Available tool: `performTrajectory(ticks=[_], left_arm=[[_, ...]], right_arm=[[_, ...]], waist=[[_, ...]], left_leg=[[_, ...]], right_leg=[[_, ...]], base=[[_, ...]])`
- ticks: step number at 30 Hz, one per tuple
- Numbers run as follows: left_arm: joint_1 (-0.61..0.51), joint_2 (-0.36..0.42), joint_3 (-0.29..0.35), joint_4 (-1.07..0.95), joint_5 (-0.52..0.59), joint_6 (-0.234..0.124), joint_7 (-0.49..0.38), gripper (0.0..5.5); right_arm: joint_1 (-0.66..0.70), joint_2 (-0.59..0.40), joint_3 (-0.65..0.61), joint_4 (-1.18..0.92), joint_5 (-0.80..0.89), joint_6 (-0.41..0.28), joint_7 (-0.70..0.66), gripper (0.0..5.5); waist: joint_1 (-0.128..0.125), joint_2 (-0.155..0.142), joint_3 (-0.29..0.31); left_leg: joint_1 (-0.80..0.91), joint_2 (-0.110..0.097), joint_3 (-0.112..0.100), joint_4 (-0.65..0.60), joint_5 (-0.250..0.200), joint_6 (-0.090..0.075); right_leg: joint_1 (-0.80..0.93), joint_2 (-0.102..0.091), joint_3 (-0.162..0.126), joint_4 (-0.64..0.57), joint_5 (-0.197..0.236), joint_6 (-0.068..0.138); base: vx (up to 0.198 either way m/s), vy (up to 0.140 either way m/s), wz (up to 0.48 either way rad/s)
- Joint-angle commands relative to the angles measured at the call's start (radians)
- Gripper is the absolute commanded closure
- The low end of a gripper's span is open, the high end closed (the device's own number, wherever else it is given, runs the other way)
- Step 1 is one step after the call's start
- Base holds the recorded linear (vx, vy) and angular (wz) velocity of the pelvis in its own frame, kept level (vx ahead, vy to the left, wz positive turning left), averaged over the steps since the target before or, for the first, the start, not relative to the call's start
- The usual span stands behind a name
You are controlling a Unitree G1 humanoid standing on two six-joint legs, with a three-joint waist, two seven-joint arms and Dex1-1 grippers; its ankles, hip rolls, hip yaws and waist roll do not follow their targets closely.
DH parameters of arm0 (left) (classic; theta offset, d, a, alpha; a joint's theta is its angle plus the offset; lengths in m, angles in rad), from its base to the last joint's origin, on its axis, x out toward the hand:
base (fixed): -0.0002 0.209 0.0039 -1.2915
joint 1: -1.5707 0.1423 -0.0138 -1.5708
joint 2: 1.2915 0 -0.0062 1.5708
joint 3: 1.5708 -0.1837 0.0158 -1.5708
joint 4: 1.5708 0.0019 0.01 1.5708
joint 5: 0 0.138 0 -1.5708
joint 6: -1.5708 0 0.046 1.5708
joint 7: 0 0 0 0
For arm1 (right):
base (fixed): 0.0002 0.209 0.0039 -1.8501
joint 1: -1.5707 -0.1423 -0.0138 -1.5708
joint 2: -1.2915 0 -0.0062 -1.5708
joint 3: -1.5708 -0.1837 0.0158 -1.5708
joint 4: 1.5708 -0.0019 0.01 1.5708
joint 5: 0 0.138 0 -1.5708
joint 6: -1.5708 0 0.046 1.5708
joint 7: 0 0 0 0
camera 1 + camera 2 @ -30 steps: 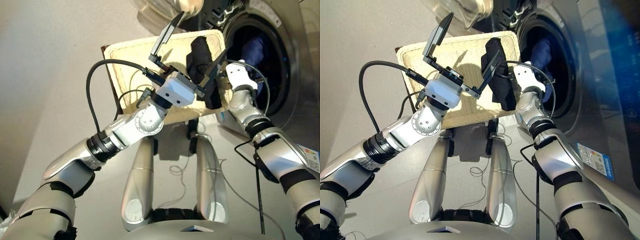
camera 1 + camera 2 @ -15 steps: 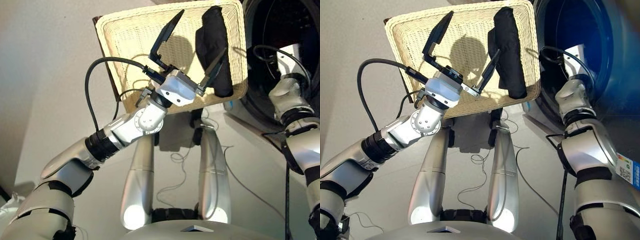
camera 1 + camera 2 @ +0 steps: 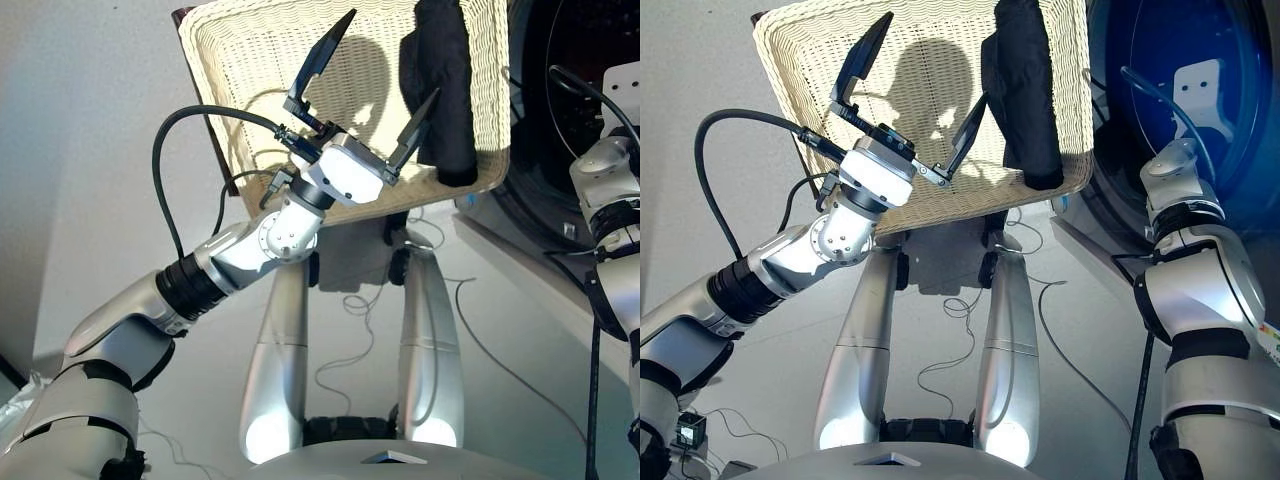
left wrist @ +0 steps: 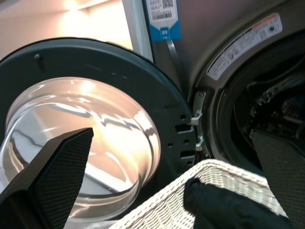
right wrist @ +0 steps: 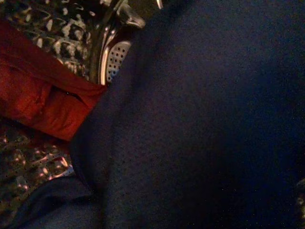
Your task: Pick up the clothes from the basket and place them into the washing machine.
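Observation:
The cream wicker basket (image 3: 260,60) holds only the black garment (image 3: 445,90), lying along its right side. My left gripper (image 3: 375,75) hovers open over the basket's middle, just left of the black garment and holding nothing. In its wrist view the washing machine's door with the glass bowl (image 4: 81,129) stands swung open beside the drum hole (image 4: 271,105). My right arm (image 3: 612,180) reaches into the drum. The navy garment (image 5: 205,124) fills the right wrist view, and the coral-red garment (image 5: 43,105) lies beside it on the perforated drum wall (image 5: 114,52).
The basket rests on a dark stand (image 3: 215,150) directly in front of the washing machine. Loose cables (image 3: 350,330) trail on the floor. A blue sticker (image 4: 164,21) sits on the machine's front panel above the door hinge.
My body has moved, so the basket and the washing machine have shifted in the picture. My right arm has gone from the drum's mouth deeper into the drum. The left gripper stays open over the basket.

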Motion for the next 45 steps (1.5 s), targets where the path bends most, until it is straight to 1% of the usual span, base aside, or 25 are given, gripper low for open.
performTrajectory(ticks=[1, 4, 8, 11, 12, 13, 16, 19, 22, 24, 26, 29, 31, 33, 40, 43, 45], left_arm=[[0.005, -0.021, 0.035, -0.13, 0.027, -0.041, 0.017, 0.0], [-0.004, -0.026, 0.036, -0.125, 0.03, -0.041, 0.016, 0.0], [-0.001, -0.039, 0.054, -0.116, 0.029, -0.037, 0.022, 0.0], [0.016, -0.055, 0.073, -0.106, 0.025, -0.031, 0.026, 0.0], [0.018, -0.06, 0.077, -0.102, 0.022, -0.031, 0.03, 0.0], [0.022, -0.065, 0.082, -0.101, 0.022, -0.029, 0.032, 0.0], [0.038, -0.076, 0.107, -0.098, 0.026, -0.022, 0.037, 0.0], [0.056, -0.078, 0.124, -0.094, 0.034, -0.017, 0.04, 0.0], [0.067, -0.073, 0.132, -0.08, 0.043, -0.015, 0.041, 0.0], [0.071, -0.072, 0.139, -0.075, 0.042, -0.015, 0.04, 0.0], [0.08, -0.071, 0.142, -0.07, 0.039, -0.016, 0.032, 0.0], [0.089, -0.048, 0.148, -0.072, 0.051, -0.008, 0.022, 0.0], [0.096, -0.037, 0.153, -0.079, 0.053, -0.01, 0.009, 0.0], [0.104, -0.029, 0.156, -0.087, 0.052, -0.015, 0.0, 0.0], [0.118, 0.006, 0.163, -0.112, 0.068, -0.032, -0.023, 0.0], [0.123, 0.002, 0.166, -0.117, 0.066, -0.038, -0.028, 0.0], [0.123, -0.005, 0.165, -0.116, 0.06, -0.041, -0.031, 0.0]], right_arm=[[-0.141, -0.208, 0.055, 0.007, 0.072, -0.031, -0.022, 0.0], [-0.14, -0.191, 0.051, 0.011, 0.097, -0.04, -0.006, 0.0], [-0.117, -0.154, 0.029, -0.013, 0.144, -0.076, 0.008, 0.0], [-0.073, -0.1, -0.034, -0.089, 0.265, -0.148, 0.021, 0.0], [-0.063, -0.088, -0.044, -0.104, 0.278, -0.154, 0.011, 0.0], [-0.046, -0.069, -0.061, -0.137, 0.306, -0.179, 0.014, 0.0], [0.033, -0.019, -0.121, -0.304, 0.362, -0.256, 0.001, 0.0], [0.175, 0.034, -0.184, -0.554, 0.365, -0.329, 0.001, 0.0], [0.31, 0.076, -0.22, -0.744, 0.291, -0.356, -0.001, 0.0], [0.405, 0.115, -0.233, -0.872, 0.295, -0.384, 0.036, 0.0], [0.483, 0.155, -0.235, -0.966, 0.334, -0.412, 0.104, 0.0], [0.574, 0.176, -0.208, -1.072, 0.318, -0.411, 0.17, 0.0], [0.628, 0.154, -0.191, -1.145, 0.296, -0.395, 0.224, 0.0], [0.663, 0.148, -0.176, -1.189, 0.312, -0.403, 0.273, 0.0], [0.666, 0.074, -0.103, -1.274, 0.254, -0.378, 0.363, 0.0], [0.648, 0.07, -0.066, -1.272, 0.234, -0.366, 0.381, 0.0], [0.621, 0.084, -0.04, -1.252, 0.227, -0.359, 0.384, 0.0]], waist=[[-0.023, 0.041, -0.015], [-0.024, 0.041, -0.015], [-0.028, 0.036, -0.015], [-0.032, 0.028, -0.015], [-0.033, 0.026, -0.015], [-0.036, 0.024, -0.015], [-0.052, 0.013, -0.015], [-0.067, -0.001, -0.015], [-0.077, -0.006, -0.015], [-0.082, -0.011, -0.015], [-0.086, -0.015, -0.015], [-0.086, -0.016, -0.015], [-0.089, -0.017, -0.015], [-0.089, -0.017, -0.015], [-0.085, -0.017, -0.015], [-0.082, -0.015, -0.015], [-0.077, -0.012, -0.015]], left_leg=[[0.066, 0.023, 0.067, -0.024, -0.018, -0.03], [0.068, 0.023, 0.068, -0.029, -0.016, -0.03], [0.073, 0.025, 0.071, -0.038, -0.013, -0.028], [0.078, 0.025, 0.074, -0.046, -0.01, -0.025], [0.078, 0.024, 0.075, -0.046, -0.01, -0.024], [0.079, 0.024, 0.076, -0.047, -0.009, -0.023], [0.084, 0.026, 0.08, -0.056, -0.008, -0.02], [0.09, 0.026, 0.084, -0.061, -0.006, -0.017], [0.092, 0.027, 0.088, -0.069, -0.002, -0.014], [0.092, 0.027, 0.087, -0.072, 0.0, -0.012], [0.091, 0.028, 0.089, -0.073, 0.002, -0.012], [0.089, 0.029, 0.09, -0.074, 0.006, -0.011], [0.09, 0.029, 0.091, -0.074, 0.008, -0.012], [0.091, 0.03, 0.09, -0.073, 0.009, -0.012], [0.095, 0.031, 0.095, -0.075, 0.011, -0.014], [0.095, 0.031, 0.092, -0.072, 0.01, -0.014], [0.096, 0.031, 0.091, -0.07, 0.009, -0.012]], right_leg=[[0.07, 0.047, 0.04, -0.053, 0.0, 0.023], [0.073, 0.047, 0.039, -0.057, 0.003, 0.023], [0.078, 0.048, 0.042, -0.07, 0.011, 0.025], [0.084, 0.052, 0.043, -0.078, 0.015, 0.028], [0.085, 0.052, 0.043, -0.08, 0.016, 0.028], [0.087, 0.054, 0.044, -0.084, 0.017, 0.028], [0.091, 0.057, 0.051, -0.097, 0.02, 0.029], [0.092, 0.058, 0.056, -0.103, 0.023, 0.03], [0.092, 0.058, 0.06, -0.106, 0.024, 0.03], [0.091, 0.057, 0.061, -0.107, 0.027, 0.03], [0.09, 0.058, 0.064, -0.111, 0.031, 0.03], [0.089, 0.059, 0.066, -0.113, 0.033, 0.031], [0.09, 0.058, 0.066, -0.113, 0.033, 0.031], [0.089, 0.057, 0.066, -0.111, 0.034, 0.032], [0.095, 0.059, 0.069, -0.113, 0.038, 0.033], [0.097, 0.059, 0.07, -0.114, 0.039, 0.033], [0.096, 0.059, 0.07, -0.11, 0.039, 0.033]], base=[[0.0, 0.0, 0.0], [0.0, 0.0, 0.0], [0.0, 0.0, 0.0], [0.0, 0.0, 0.0], [0.0, 0.0, 0.0], [0.0, 0.0, 0.0], [0.0, 0.0, 0.0], [0.0, 0.0, 0.0], [0.0, 0.0, 0.0], [0.0, 0.0, 0.0], [0.0, 0.0, 0.0], [0.0, 0.0, 0.0], [0.0, 0.0, 0.0], [0.0, 0.0, 0.0], [0.0, 0.0, 0.0], [0.0, 0.0, 0.0], [0.0, 0.0, 0.0]])
